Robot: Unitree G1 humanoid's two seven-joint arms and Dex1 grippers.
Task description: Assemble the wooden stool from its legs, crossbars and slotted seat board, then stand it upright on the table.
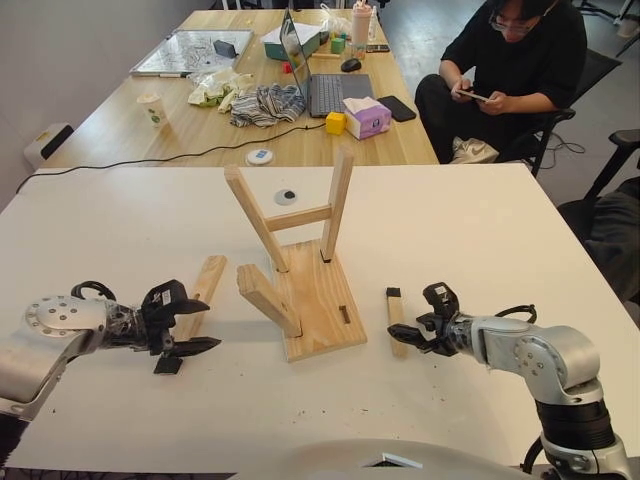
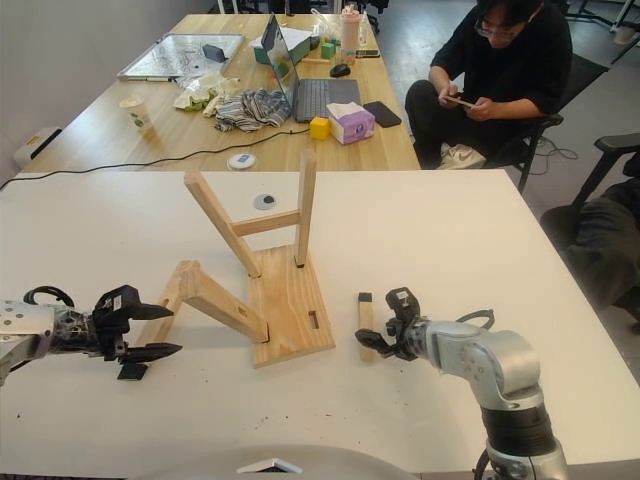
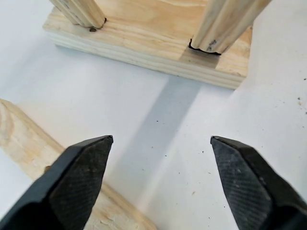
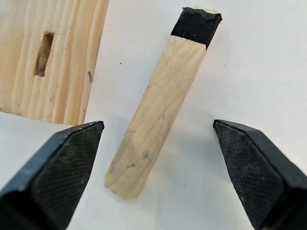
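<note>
The slotted seat board point(image 1: 322, 312) lies flat mid-table. Two legs point(image 1: 338, 200) joined by a crossbar point(image 1: 298, 217) stand up from its far end. A third leg point(image 1: 268, 296) leans tilted in its near-left corner. A loose leg point(image 1: 206, 283) lies left of the board. My left gripper point(image 1: 188, 335) is open beside the near end of that leg, holding nothing; the left wrist view has its fingers point(image 3: 81, 177) spread, facing the board edge point(image 3: 144, 52). A short crossbar with a black end point(image 4: 163, 105) lies right of the board, and my right gripper point(image 4: 158, 123) is open, straddling its near end.
An open slot point(image 4: 44, 53) shows in the board near the short crossbar. A small round disc point(image 1: 287, 197) lies behind the stool. A wooden table point(image 1: 180, 135) beyond carries a laptop, cloth and cups. A seated person is at the back right.
</note>
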